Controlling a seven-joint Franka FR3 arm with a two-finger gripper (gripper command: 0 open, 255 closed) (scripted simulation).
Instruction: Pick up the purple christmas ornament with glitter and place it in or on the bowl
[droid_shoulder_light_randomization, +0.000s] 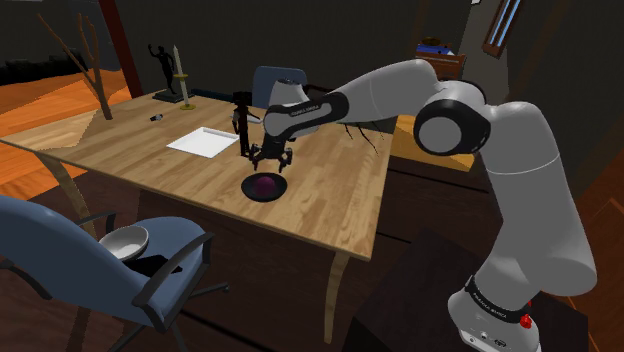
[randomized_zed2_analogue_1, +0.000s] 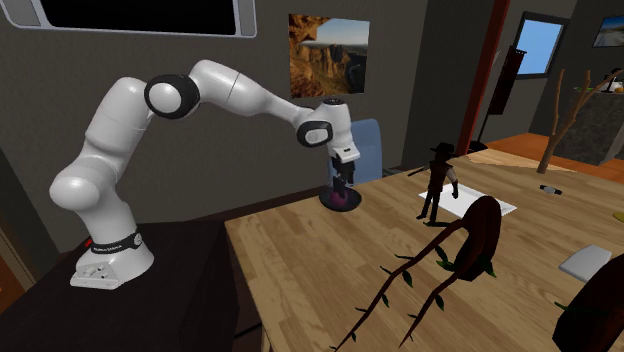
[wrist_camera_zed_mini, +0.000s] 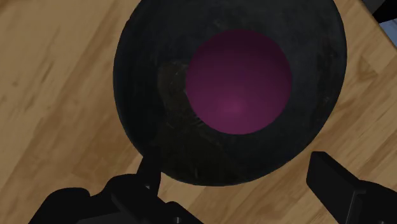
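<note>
Purple ornament (wrist_camera_zed_mini: 238, 83) lies inside the black bowl (wrist_camera_zed_mini: 137, 89) on the wooden table (droid_shoulder_light_randomization: 330, 200), just left of centre in the shoulder view, and I see only its rounded top, the rest sunk behind the bowl's wall. My gripper (droid_shoulder_light_randomization: 270, 158) hangs just above the bowl with its fingers (wrist_camera_zed_mini: 334, 184) spread apart and touching nothing, both cut off at the frame edge. In the second exterior view's middle the hand covers only a small part of the bowl, leaving a sliver of purple.
</note>
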